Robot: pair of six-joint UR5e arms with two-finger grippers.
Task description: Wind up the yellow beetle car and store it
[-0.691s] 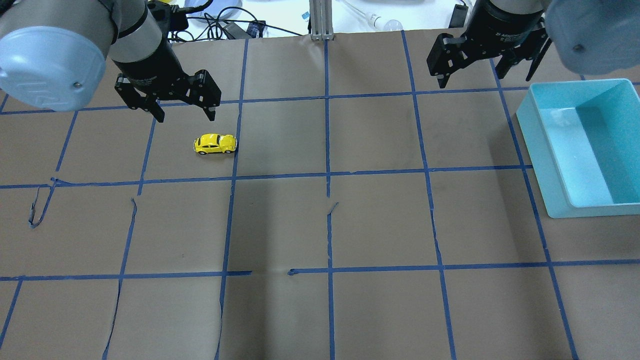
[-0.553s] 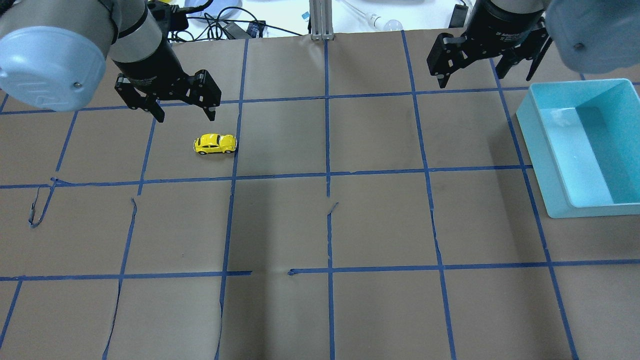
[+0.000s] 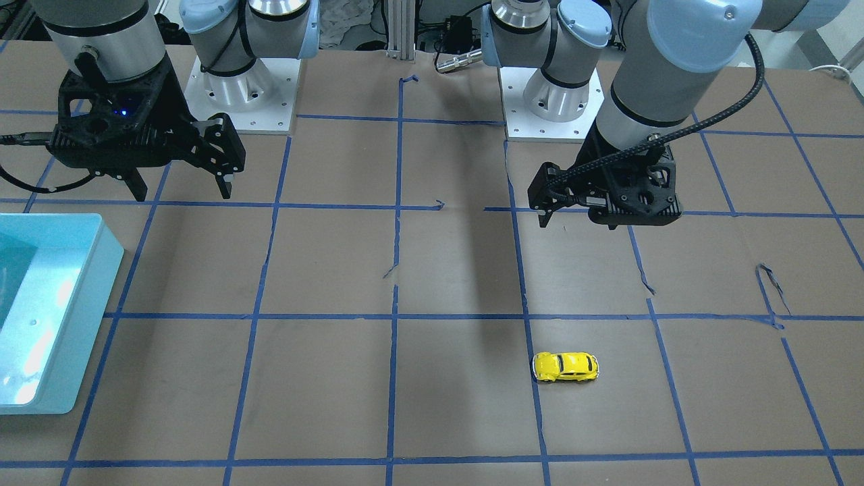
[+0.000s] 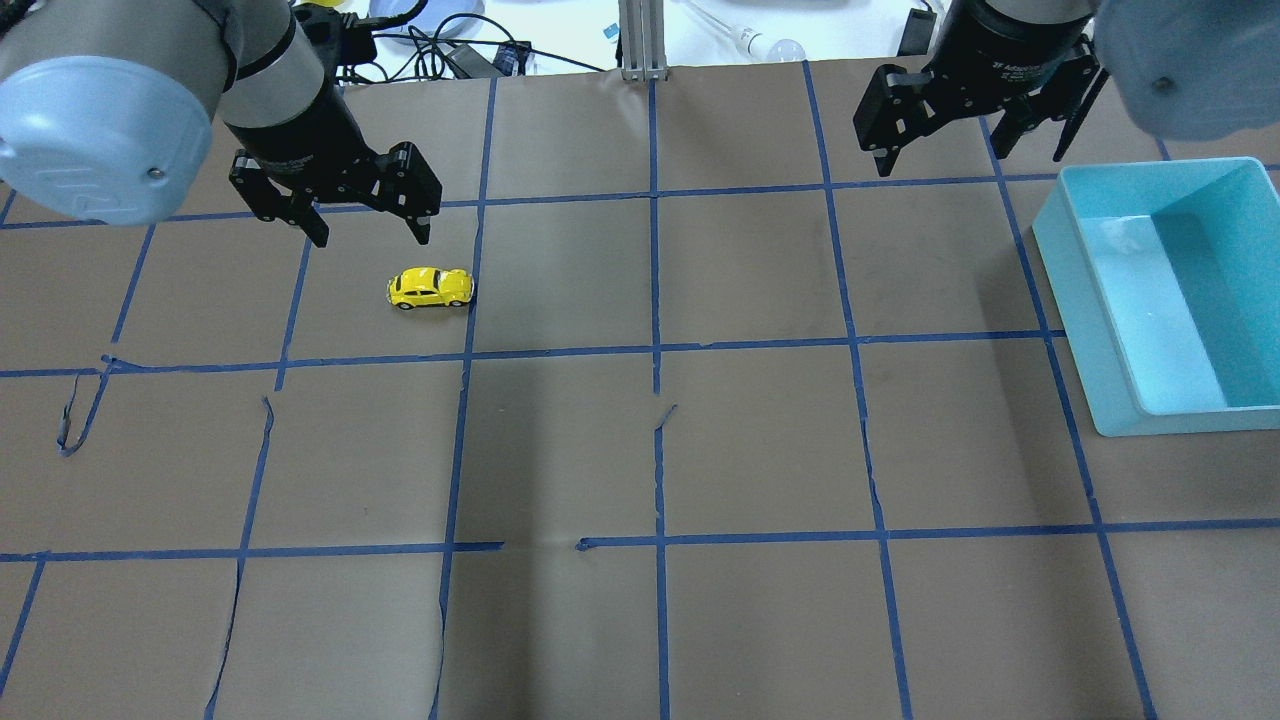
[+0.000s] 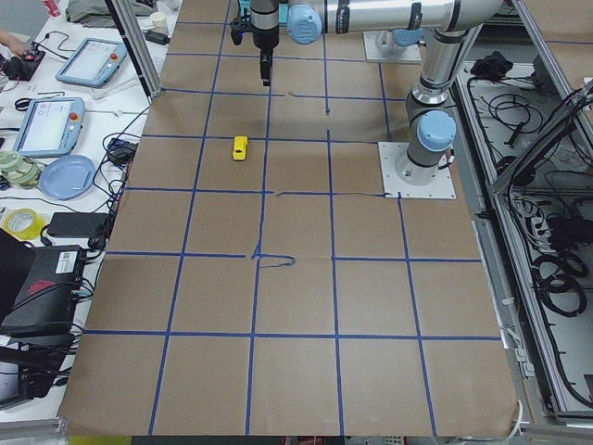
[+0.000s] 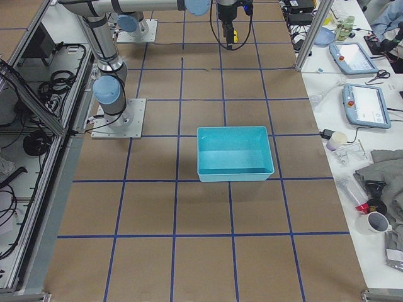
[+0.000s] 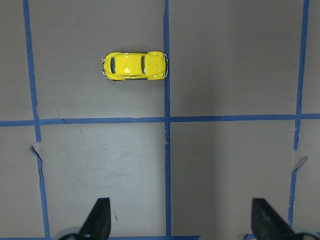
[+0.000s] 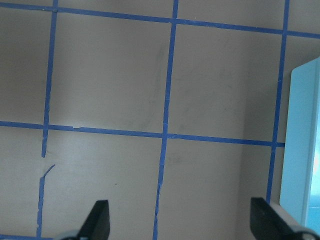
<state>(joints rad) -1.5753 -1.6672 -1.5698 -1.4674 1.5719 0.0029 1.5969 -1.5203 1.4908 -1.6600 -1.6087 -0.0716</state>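
Observation:
The yellow beetle car (image 4: 431, 288) stands on its wheels on the brown paper table, beside a blue tape line. It also shows in the front view (image 3: 565, 366), the left wrist view (image 7: 134, 66) and the left side view (image 5: 240, 147). My left gripper (image 4: 370, 232) is open and empty, raised above the table just behind the car. My right gripper (image 4: 970, 160) is open and empty, raised at the back right. Its fingertips (image 8: 100, 217) show wide apart in the right wrist view.
A light-blue bin (image 4: 1100, 320) sits at the right edge, empty inside; it also shows in the front view (image 3: 81, 317) and the right side view (image 6: 234, 155). Blue tape lines grid the paper, torn in places. Cables and clutter lie beyond the back edge.
The left arm, the car and the right arm have not visibly moved.

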